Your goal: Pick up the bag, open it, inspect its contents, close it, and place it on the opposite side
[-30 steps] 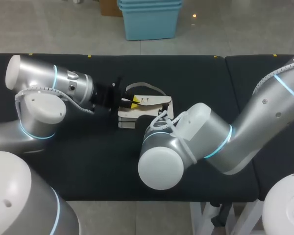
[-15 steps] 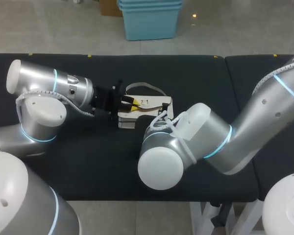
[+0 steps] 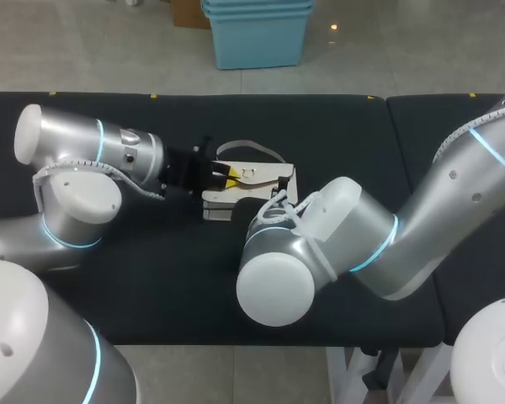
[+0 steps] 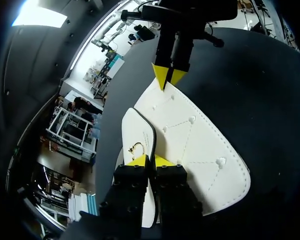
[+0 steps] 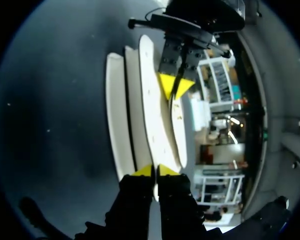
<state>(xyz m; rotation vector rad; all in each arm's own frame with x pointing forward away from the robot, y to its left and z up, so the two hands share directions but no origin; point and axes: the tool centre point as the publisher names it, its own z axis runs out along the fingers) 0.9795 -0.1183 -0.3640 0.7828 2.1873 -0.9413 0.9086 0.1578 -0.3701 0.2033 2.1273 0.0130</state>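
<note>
On the black padded table (image 3: 151, 278) the white quilted bag (image 3: 257, 178), dark-trimmed, lies at mid-table between the two arms. The left jaws, nearly closed, pinch its flap edge at one end. The right jaws, equally narrow, pinch the opposite end. Its contents are hidden.

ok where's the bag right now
Head view: the bag lies central on the table, left gripper on its left end, right gripper on its right.

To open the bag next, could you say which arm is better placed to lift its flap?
Likely left: the left pincer pinches the flap; the right pincer holds the bag at its far end.
</note>
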